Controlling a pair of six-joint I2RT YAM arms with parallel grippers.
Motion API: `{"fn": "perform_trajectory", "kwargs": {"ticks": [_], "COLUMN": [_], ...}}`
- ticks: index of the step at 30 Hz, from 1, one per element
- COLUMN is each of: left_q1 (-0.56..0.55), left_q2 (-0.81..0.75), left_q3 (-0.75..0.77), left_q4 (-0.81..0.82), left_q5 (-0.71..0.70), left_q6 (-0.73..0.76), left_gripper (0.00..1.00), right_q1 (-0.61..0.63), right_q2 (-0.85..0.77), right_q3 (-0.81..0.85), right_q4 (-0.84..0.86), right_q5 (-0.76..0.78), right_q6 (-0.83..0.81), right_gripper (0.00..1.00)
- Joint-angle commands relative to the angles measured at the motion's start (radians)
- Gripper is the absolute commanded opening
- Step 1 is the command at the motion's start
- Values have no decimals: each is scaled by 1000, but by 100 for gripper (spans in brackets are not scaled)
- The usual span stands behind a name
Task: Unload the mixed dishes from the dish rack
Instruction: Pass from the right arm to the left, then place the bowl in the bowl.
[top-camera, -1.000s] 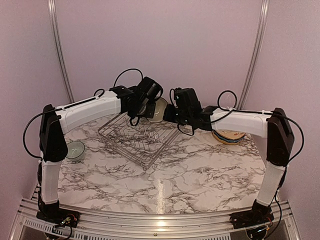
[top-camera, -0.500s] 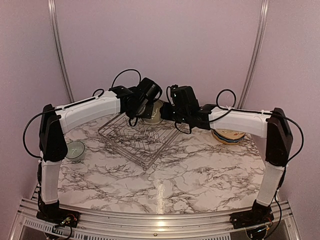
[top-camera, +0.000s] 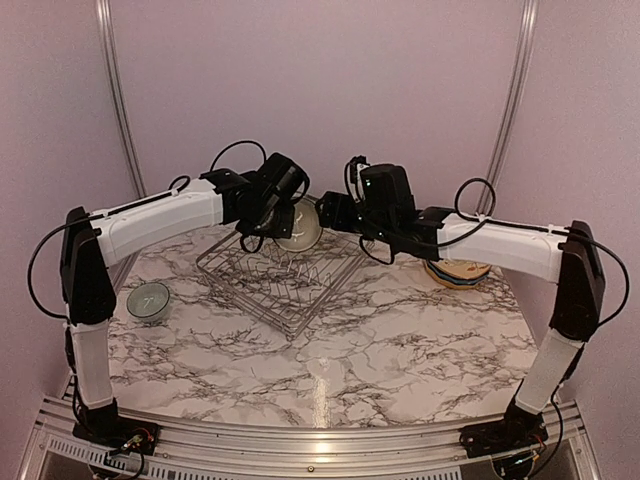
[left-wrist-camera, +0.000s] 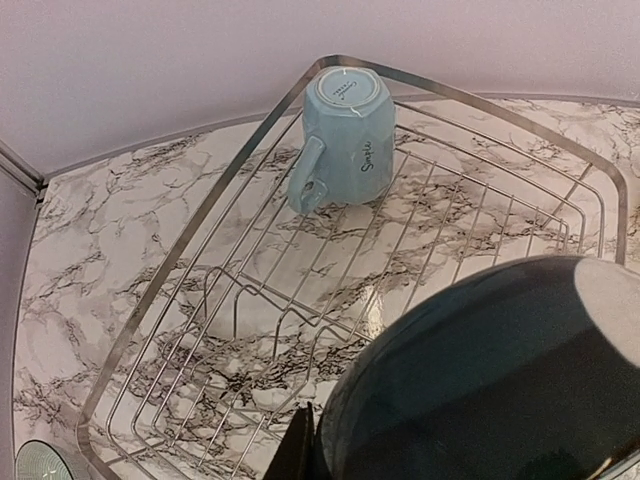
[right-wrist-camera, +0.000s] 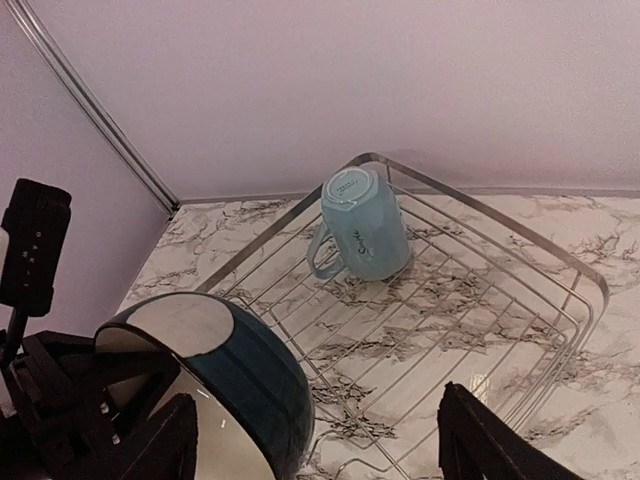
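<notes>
Step in hand, as judged: carrying the bowl (left-wrist-camera: 480, 370) clear of the rack (top-camera: 285, 300).

1. Confirm the left gripper (top-camera: 283, 208) clamped on the bowl, apparently at the rim, with the bowl tilted and hanging just under the fingers, above the rack's far side.
2. Confirm the right gripper (right-wrist-camera: 320, 430) spread wide and holding nothing, just beside the bowl and facing it.
3. Lift first, enough to bring the bowl's lowest edge above the tines and the rack's rim.
4. Swing away from the right gripper, toward the grey bowl (top-camera: 150, 300) on the table off the left gripper's outer side.
5. Set down beside the grey bowl, not on it.
6. Avoid wrist roll: glazed surface, probably slippery in a pinch grip.
7. Leave the mug (left-wrist-camera: 345, 135), ahead of the left fingertips in the rack's far corner, for a later pick.
</notes>
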Motion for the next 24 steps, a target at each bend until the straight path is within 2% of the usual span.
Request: {"fn": "perform_trajectory", "kwargs": {"ticks": [1,5,10,13,17,19,21,24], "left_q1": [63,107,201,287,476,558,607,679], "left_q2": [-140,-255,-395,-499,-636,-693,-727,-782], "left_q3": [-76,-194,-343,-465,-612,-644,-649,-693], "left_q4": [27,39,41,39,-28,-108,-208,-272], "left_q5": [95,138,296,390,556,558,495,451], "left_q6": [-56,-72,-123,-221,-441,-556,-656,-786], "left_gripper": [0,0,0,0,0,0,0,0], "right_q1": [-11,-44,-100,-122,-126,-126,-127,-126], "right_q2": [-151,-255,-317,-322,-323,-320,-316,-309], "right_q3": [-81,-183,-265,-287,-300,-299,-299,-296], "right_q4": [122,243,278,278,290,295,301,301], "right_q5": [-14,-123,-144,-149,-147,-147,-149,-155], "right_q6": [-68,-107,-87,-76,-77,-75,-72,-68], "right_gripper": [85,94,95,95,95,95,94,93]}}
